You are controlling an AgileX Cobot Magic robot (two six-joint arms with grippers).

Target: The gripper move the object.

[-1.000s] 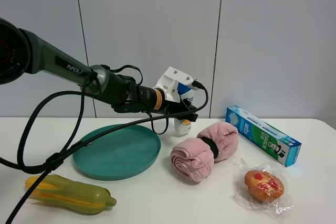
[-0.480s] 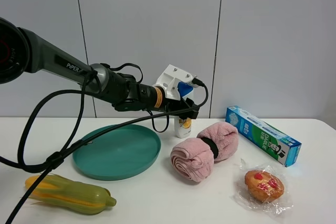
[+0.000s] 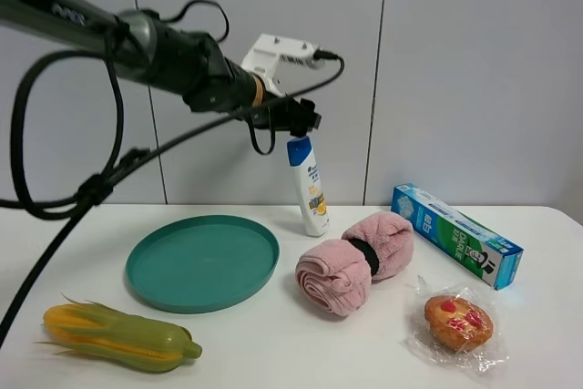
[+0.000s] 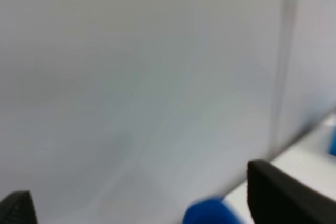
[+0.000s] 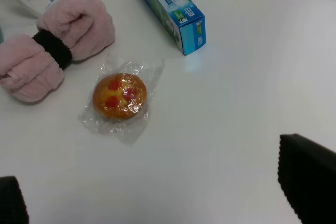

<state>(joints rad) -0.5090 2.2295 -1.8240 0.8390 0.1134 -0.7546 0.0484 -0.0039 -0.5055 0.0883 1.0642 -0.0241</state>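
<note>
Left gripper (image 3: 301, 125) now higher, jaws apart and empty, shampoo bottle (image 3: 308, 187) tilted just beneath them.

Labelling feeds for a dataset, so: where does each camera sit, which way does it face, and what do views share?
Exterior high: raised, facing table and wall; shows left arm, left gripper above shampoo bottle.
Left wrist: on left arm, facing the wall, blurred; own jaws apart.
Right wrist: looks down on pastry, toothpaste box; own jaws apart.
Shared by exterior and right wrist: pastry, toothpaste box, pink towel.
</note>
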